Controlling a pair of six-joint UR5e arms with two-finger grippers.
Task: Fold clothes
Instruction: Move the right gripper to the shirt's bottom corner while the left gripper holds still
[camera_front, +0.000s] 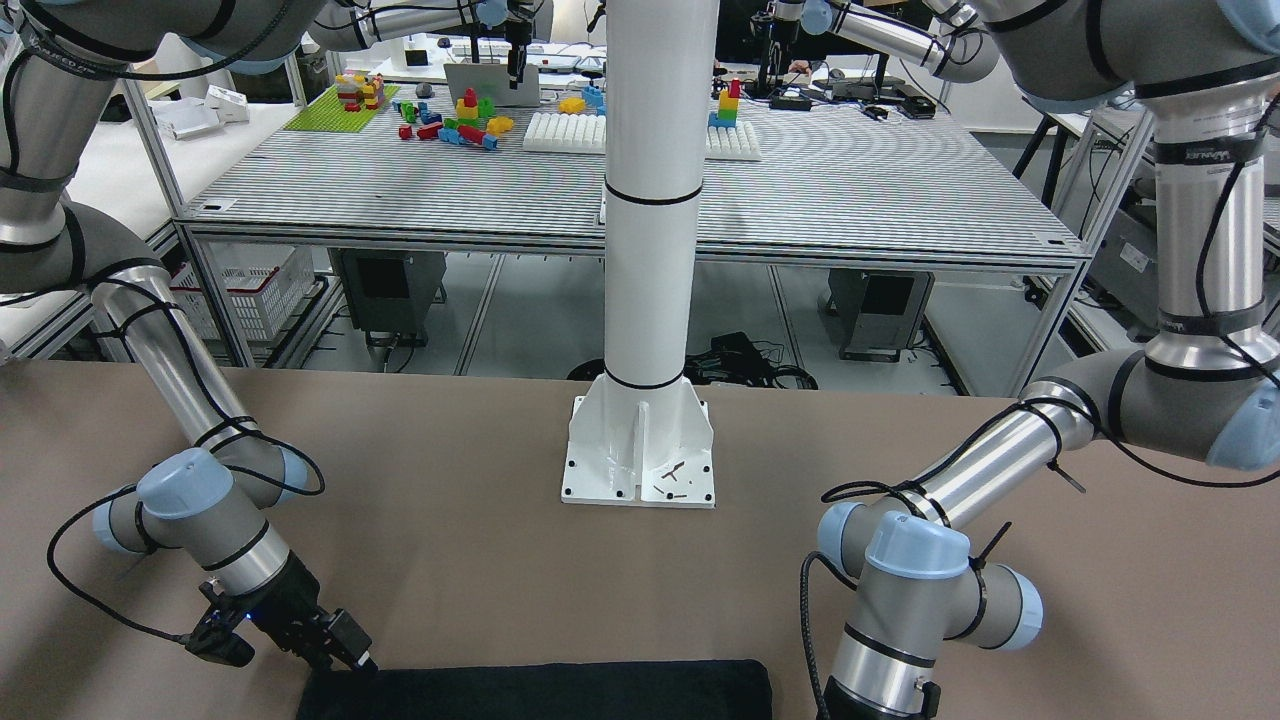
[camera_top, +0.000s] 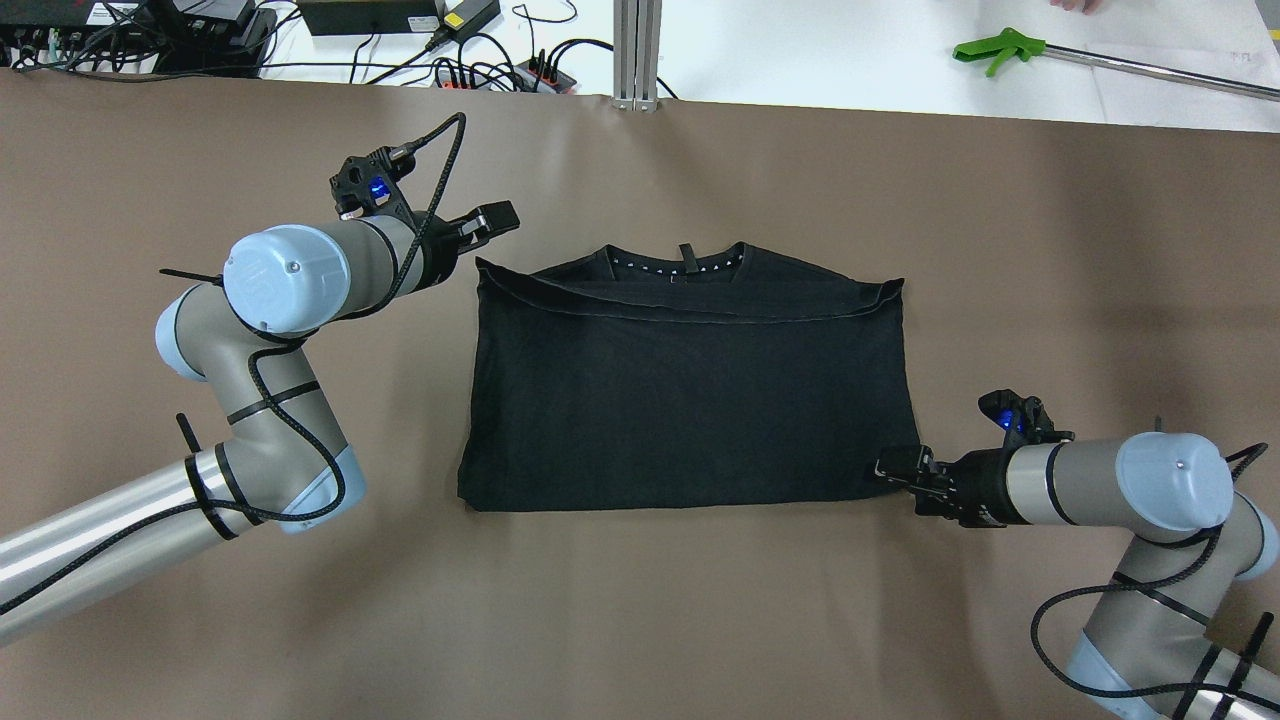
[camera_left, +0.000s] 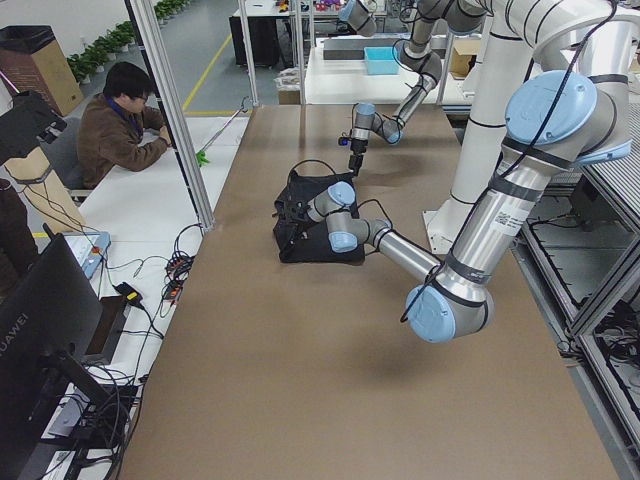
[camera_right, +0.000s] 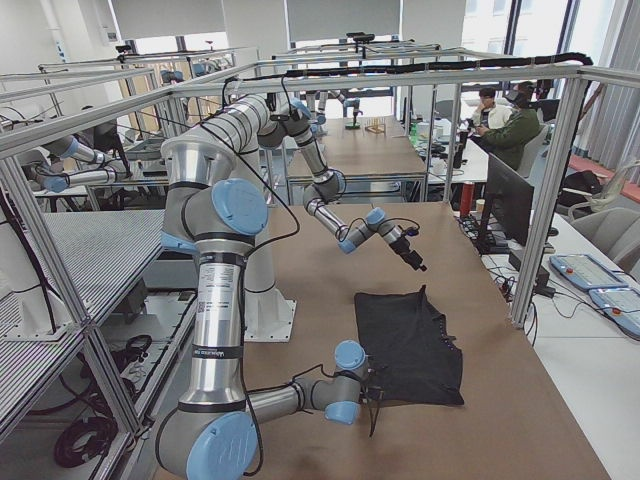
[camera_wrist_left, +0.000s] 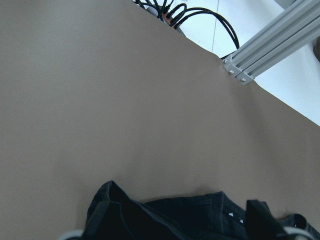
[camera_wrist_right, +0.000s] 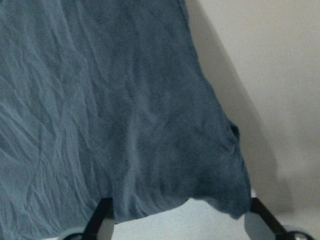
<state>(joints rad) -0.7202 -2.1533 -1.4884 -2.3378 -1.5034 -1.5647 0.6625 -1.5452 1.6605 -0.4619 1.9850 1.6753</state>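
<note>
While the clothes (camera_top: 690, 400) lie half-folded mid-worktop (camera_top: 640, 600), the right hand (camera_top: 890, 470) straddles their near right corner, spread, and the left hand (camera_top: 485, 225) hangs spread by the far left one, so pinching both corners looks the next need.

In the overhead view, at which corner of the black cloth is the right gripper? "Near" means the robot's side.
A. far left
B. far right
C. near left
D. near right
D: the right gripper sits at the bottom right corner of the black cloth, which is the robot's side.
</note>
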